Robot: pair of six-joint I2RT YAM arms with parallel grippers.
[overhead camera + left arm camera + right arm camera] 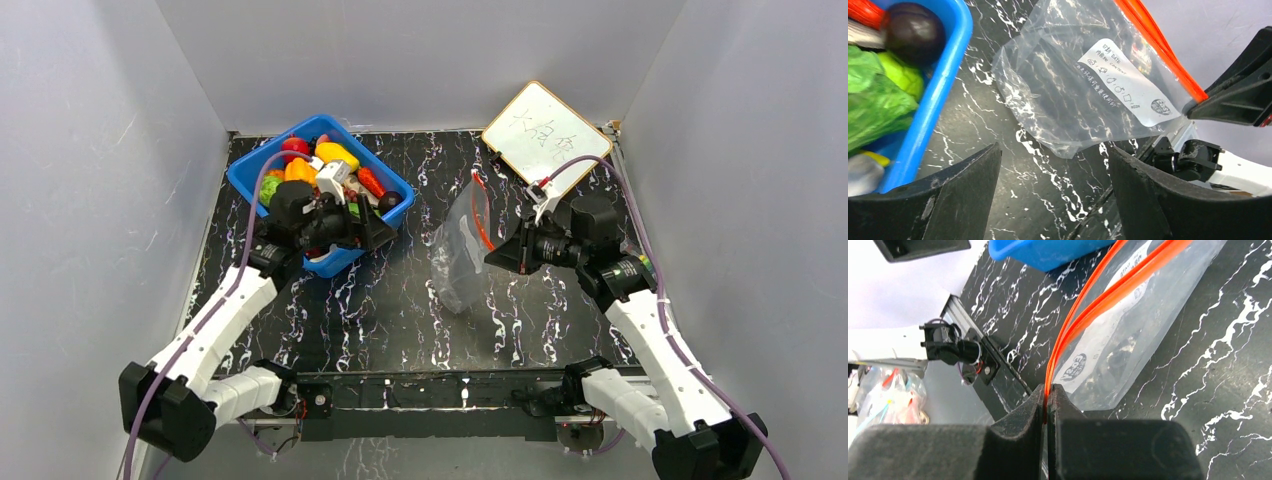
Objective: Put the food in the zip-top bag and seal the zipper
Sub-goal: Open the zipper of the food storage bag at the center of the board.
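The food (320,165) lies heaped in a blue bin (268,150): green lettuce (873,105), a dark plum (913,30) and a green lime (903,75) show in the left wrist view. The clear zip-top bag (460,255) hangs mid-table, its mouth only slightly open. My right gripper (1048,392) is shut on the red-orange zipper (1088,310) at one end and holds the bag (1128,340) up. My left gripper (1055,160) is open and empty, just off the bin's right wall (943,75), facing the bag (1073,100).
A small whiteboard (545,135) with writing leans at the back right. Grey walls close in the black marbled table (380,310) on three sides. A metal rail (450,385) runs along the near edge between the arm bases.
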